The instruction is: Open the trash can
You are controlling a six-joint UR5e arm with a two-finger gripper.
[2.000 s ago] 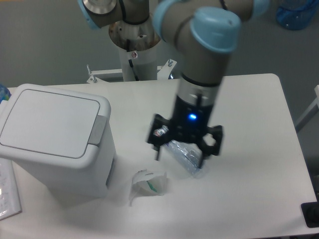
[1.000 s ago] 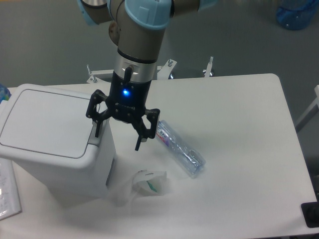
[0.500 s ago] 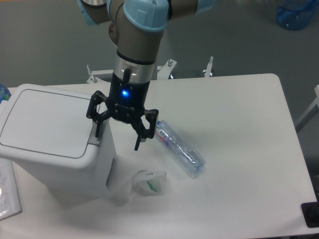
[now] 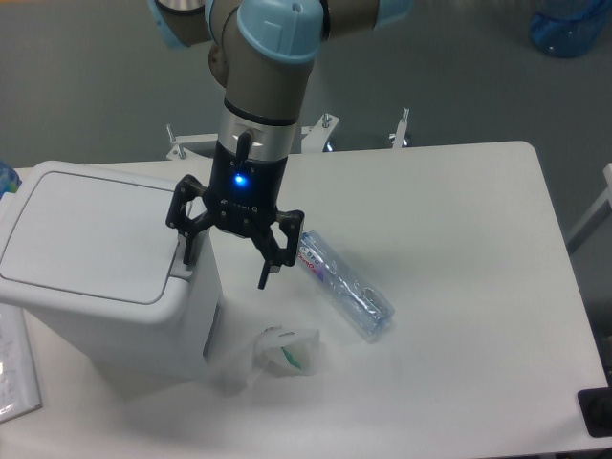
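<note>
The white trash can (image 4: 96,277) stands at the table's left with its flat lid (image 4: 91,231) down. Its grey push tab (image 4: 184,263) is at the lid's right edge. My gripper (image 4: 226,268) hangs open and empty over the can's right edge. Its left finger (image 4: 186,249) reaches down right at the push tab; I cannot tell whether it touches. Its right finger (image 4: 265,273) hangs past the can's side above the table.
A clear plastic bottle (image 4: 344,284) lies on the table just right of the gripper. A crumpled white wrapper (image 4: 284,352) lies to the right of the can. Papers (image 4: 14,363) sit at the far left edge. A blue container (image 4: 569,24) is beyond the table's back right.
The arm swung left from above the bottle to the can's right edge between two and one seconds ago. Since half a second ago nothing has visibly moved.
</note>
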